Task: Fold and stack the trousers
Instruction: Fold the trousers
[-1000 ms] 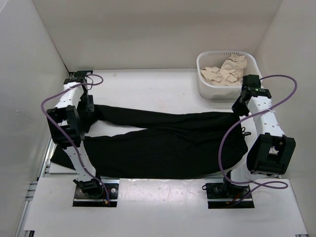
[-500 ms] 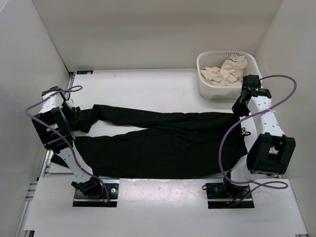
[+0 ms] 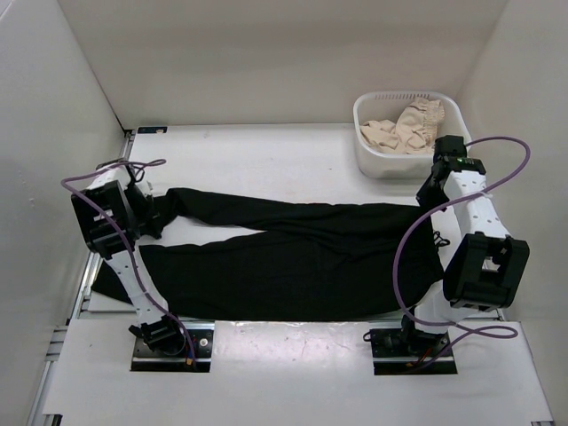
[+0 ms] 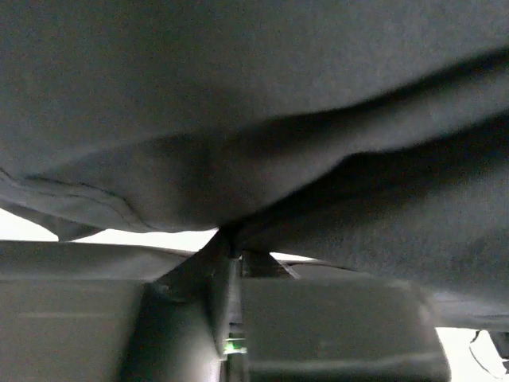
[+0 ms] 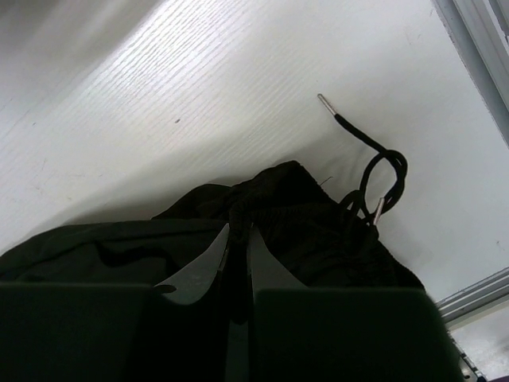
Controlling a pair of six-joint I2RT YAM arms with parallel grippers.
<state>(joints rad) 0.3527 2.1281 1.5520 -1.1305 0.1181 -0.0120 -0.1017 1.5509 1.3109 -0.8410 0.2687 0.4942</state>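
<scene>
Top external view: the black soft-fabric trousers (image 3: 293,257) lie spread flat across the white worktop (image 3: 266,160). The two long legs run towards the left edge and the waist lies by the right edge. The nearer leg reaches almost to the near edge.

At the left edge, the left end effector (image 3: 149,216) sits at the cuff end of the farther leg. In the left wrist view its fingers (image 4: 215,270) stand almost together, with a fold of dark cloth gathered into the narrow gap at their tips, so I judge it clenched on the trouser leg.

At the right edge, the right end effector (image 3: 432,202) holds the waist corner up off the worktop. The right wrist view shows its jaws pinched tight on the bunched waistband, with the black knotted drawstring (image 5: 382,171) lying loose on the worktop just beside it.

In the far right corner stands the white plastic basket (image 3: 390,164) holding beige frilly garments (image 3: 404,131), apart from the trousers and not part of this job.

The step in hand looks like the first fold, with both ends of one long side gripped and nothing yet folded or stacked.

The next move likely calls for both arms to lift together and carry the far leg and waist edge over towards the near edge. That would lay one leg on the other. The cloth between the grips needs to be kept taut enough not to sag or drag the lower leg out of line.
</scene>
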